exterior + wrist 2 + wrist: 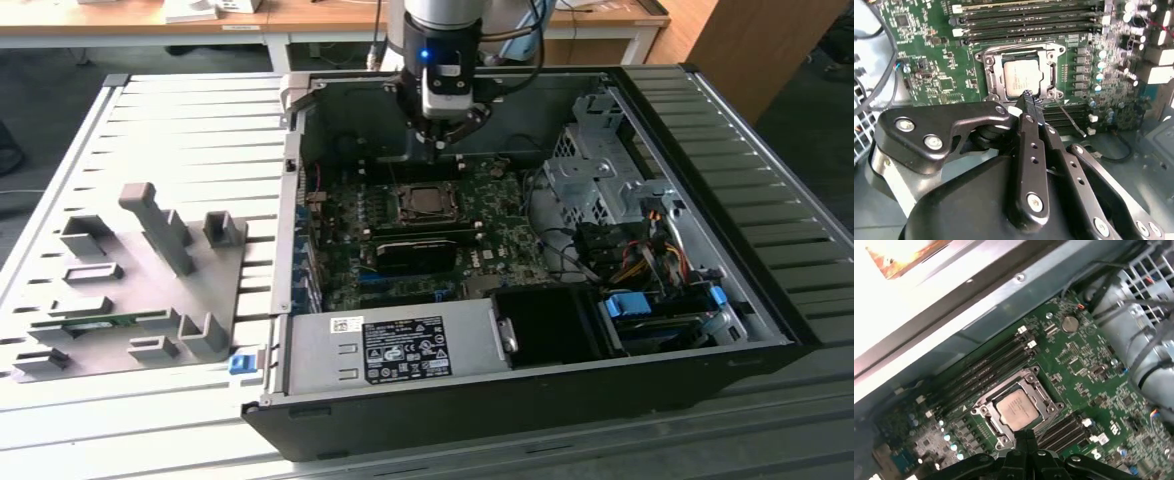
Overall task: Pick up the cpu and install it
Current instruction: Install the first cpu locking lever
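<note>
The cpu (427,202), a silver square chip, lies flat inside the black socket with its metal frame (430,186) on the green motherboard of the open computer case. In both wrist views the cpu (1024,80) (1016,410) sits seated within the frame. My gripper (438,148) hangs above the motherboard, just off the socket's edge towards the case's back wall. Its black fingers (1029,107) are pressed together with nothing between them, and the tips (1021,436) hover beside the cpu's edge.
Memory slots (1029,20) flank the socket. A drive cage (601,170) and cable bundle (641,255) fill the exterior view's right side of the case, and a power supply (394,350) sits at the front. A grey fixture tray (134,270) lies on the table to the left.
</note>
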Available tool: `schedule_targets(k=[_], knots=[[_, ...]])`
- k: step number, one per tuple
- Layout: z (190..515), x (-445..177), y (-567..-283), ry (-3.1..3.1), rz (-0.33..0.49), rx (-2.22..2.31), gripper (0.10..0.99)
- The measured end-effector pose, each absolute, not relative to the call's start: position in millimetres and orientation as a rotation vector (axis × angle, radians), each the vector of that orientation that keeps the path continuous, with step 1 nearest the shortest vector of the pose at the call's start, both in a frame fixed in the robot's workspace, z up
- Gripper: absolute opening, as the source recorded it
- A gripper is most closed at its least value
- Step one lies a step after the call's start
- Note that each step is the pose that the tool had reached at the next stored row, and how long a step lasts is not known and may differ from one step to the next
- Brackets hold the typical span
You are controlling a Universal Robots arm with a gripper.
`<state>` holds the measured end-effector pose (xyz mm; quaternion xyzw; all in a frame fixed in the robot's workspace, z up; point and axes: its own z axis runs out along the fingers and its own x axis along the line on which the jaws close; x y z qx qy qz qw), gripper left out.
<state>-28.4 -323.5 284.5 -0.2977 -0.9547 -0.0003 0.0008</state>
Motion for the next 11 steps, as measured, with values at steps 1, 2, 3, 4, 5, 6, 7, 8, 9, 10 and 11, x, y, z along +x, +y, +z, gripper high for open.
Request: schedule_targets(k=[1,2,3,4,5,6,7,8,9,10,11], knots=[[284.2,-28.4,-323.5,-3.007,-0.001,-0.906,0.106],[284.0,-28.4,-323.5,-3.015,-0.001,-0.878,0.106],[284.0,-28.4,-323.5,-3.022,-0.001,-0.851,0.106],[284.0,-28.4,-323.5,-3.030,-0.001,-0.824,0.106],[283.9,-28.4,-323.5,-3.037,-0.001,-0.799,0.106],[283.9,-28.4,-323.5,-3.043,-0.001,-0.775,0.106],[283.9,-28.4,-323.5,-3.049,-0.001,-0.752,0.106],[283.8,-28.4,-323.5,-3.055,-0.001,-0.727,0.106],[283.8,-28.4,-323.5,-3.060,-0.001,-0.706,0.106],[283.8,-28.4,-323.5,-3.064,-0.001,-0.688,0.106],[283.8,-28.4,-323.5,-3.067,-0.001,-0.673,0.106]])
